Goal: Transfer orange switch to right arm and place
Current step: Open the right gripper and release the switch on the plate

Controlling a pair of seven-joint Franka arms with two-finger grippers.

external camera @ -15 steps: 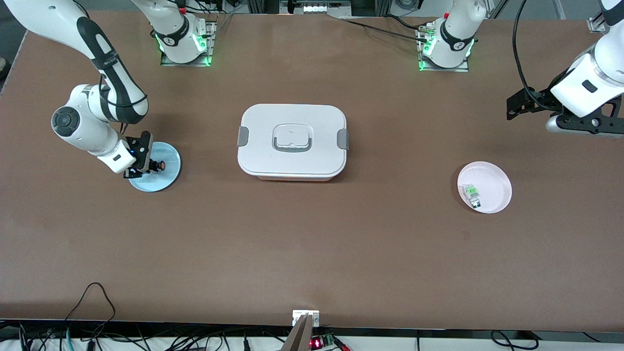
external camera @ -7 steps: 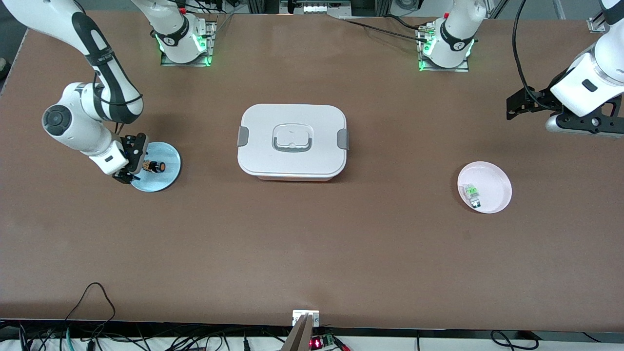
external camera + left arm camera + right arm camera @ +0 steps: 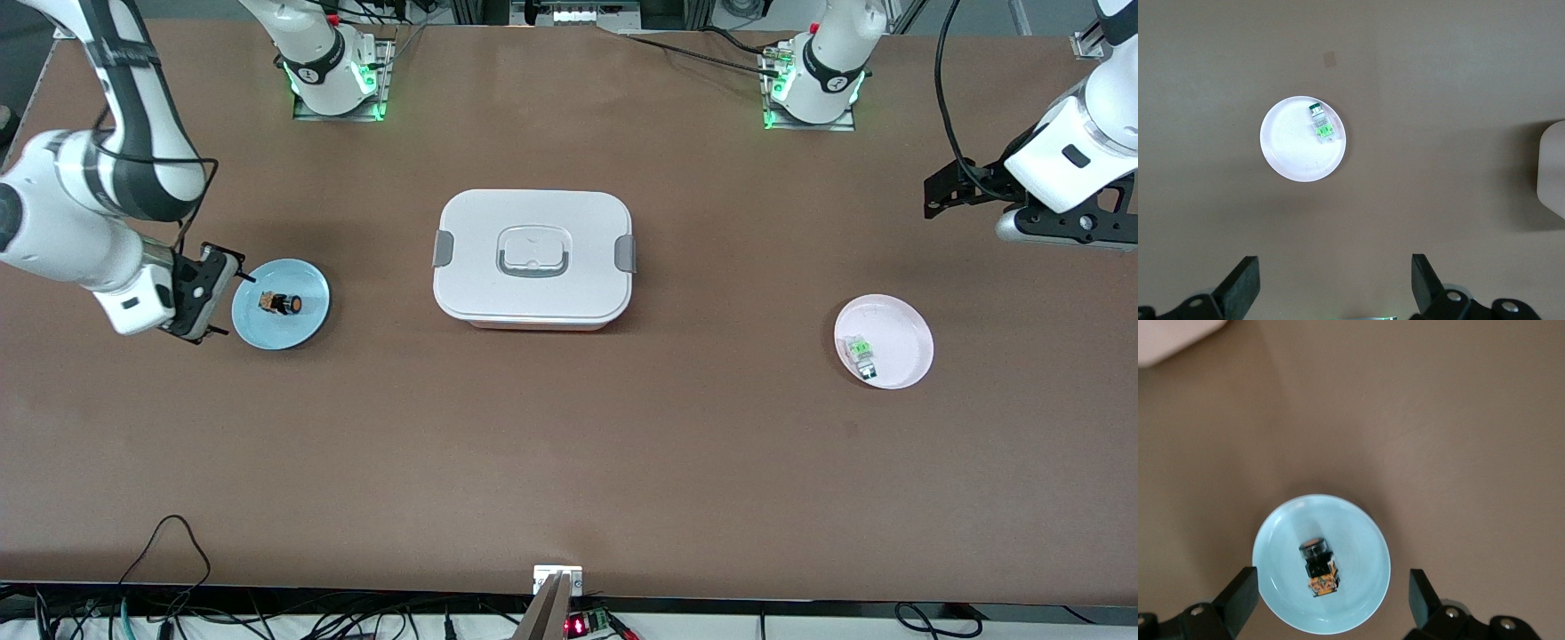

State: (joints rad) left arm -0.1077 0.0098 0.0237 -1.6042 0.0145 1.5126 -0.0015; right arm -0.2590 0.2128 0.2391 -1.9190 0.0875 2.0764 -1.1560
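Orange-black switch – pale blue plate; brown table.

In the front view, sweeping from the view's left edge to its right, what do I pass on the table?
right gripper → blue plate with the orange switch → white lidded box → pink plate with a green part → left gripper.

Switch released, my right arm pulls away

My right gripper lets go of the orange switch, now lying free on the blue plate, and draws off beside it, jaws apart.

A robotics lab: 2 white arm bases bolted to a brown desk, cables trailing along its edge.
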